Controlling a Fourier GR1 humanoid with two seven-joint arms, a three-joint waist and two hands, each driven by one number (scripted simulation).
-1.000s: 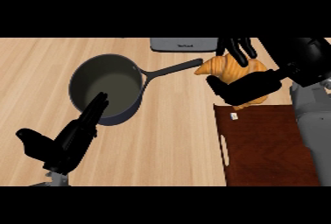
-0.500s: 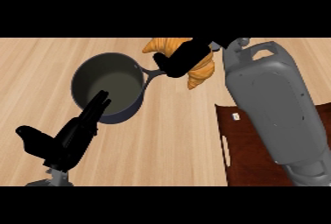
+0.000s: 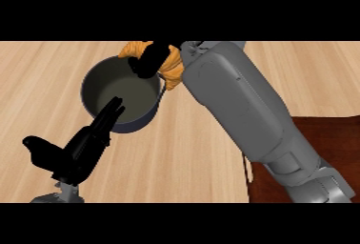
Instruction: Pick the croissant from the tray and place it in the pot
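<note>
At about eight o'clock the left hand [image 3: 74, 152] is resting over the counter [image 3: 42, 86], fingers straight and holding nothing, tips lying just over the pot's near rim. The pot [image 3: 119, 95] is sitting at ten o'clock, its inside showing bare. At its one o'clock rim the right hand [image 3: 151, 59] is curling around the croissant [image 3: 171, 66]. The tray [image 3: 323, 157] is lying at four o'clock. Judging by this, lifting is done; lowering and releasing are remaining.

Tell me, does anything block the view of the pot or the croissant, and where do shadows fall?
Head view: the right robot hand covers the middle of the croissant; the left robot hand overlaps the near rim of the pot; its inside is darkly shaded; the right forearm hides part of the tray.
</note>
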